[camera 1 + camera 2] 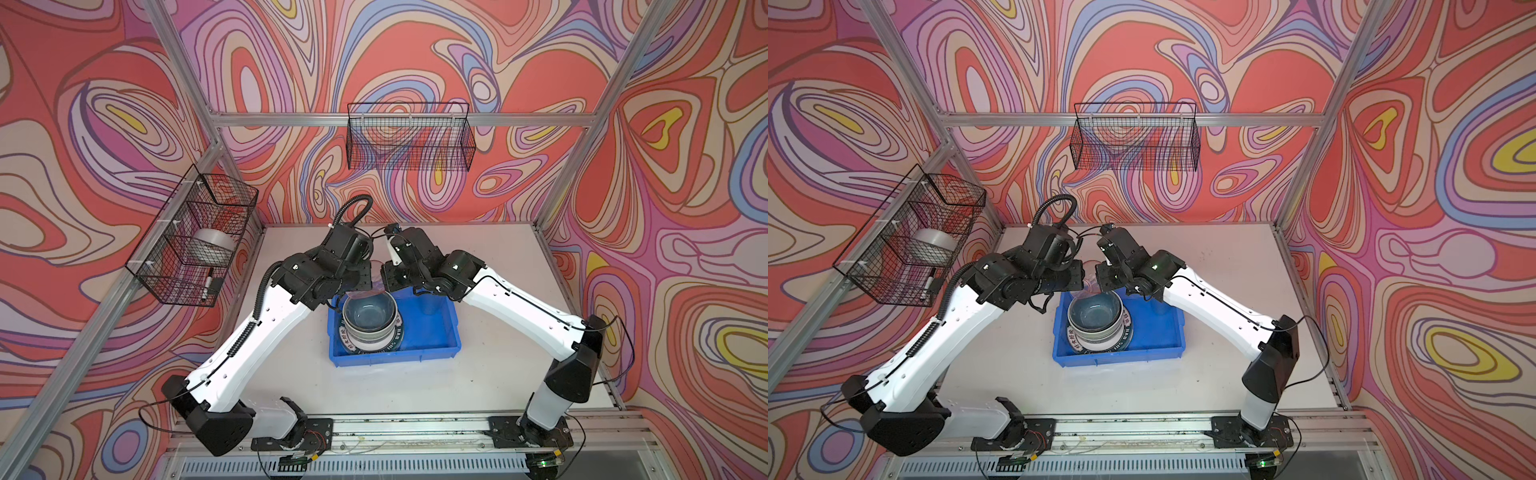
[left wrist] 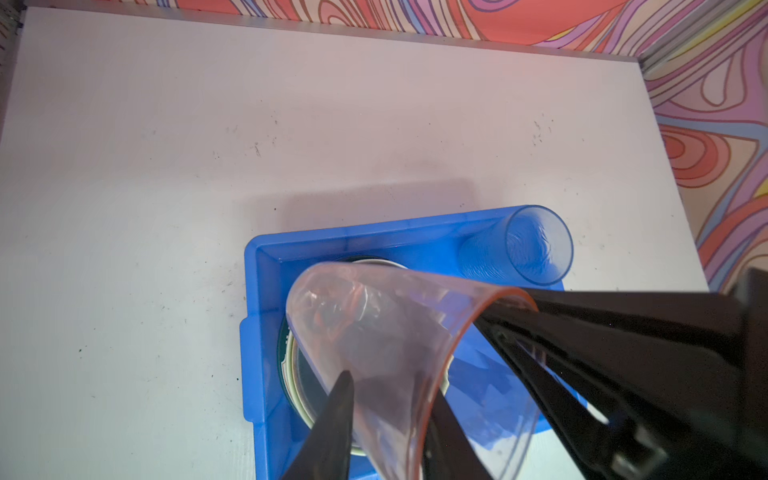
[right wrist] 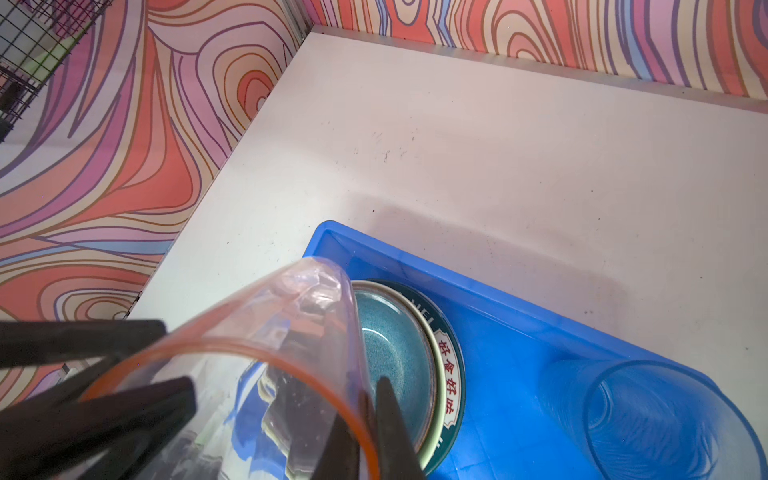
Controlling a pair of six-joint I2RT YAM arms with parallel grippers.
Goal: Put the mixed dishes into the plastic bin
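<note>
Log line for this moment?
pink tumbler: tilted over blue bin | right claw: shut on rim | left claw: jaws apart | blue tumbler, stacked bowls: in bin

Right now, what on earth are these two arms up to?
Both arms meet over the blue bin, sharing a clear pink tumbler. The right gripper is pinched shut on its rim; the left gripper straddles the wall, jaws parted. Already in the bin: stacked bowls on a lettered plate, and a blue tumbler standing in a corner.
</note>
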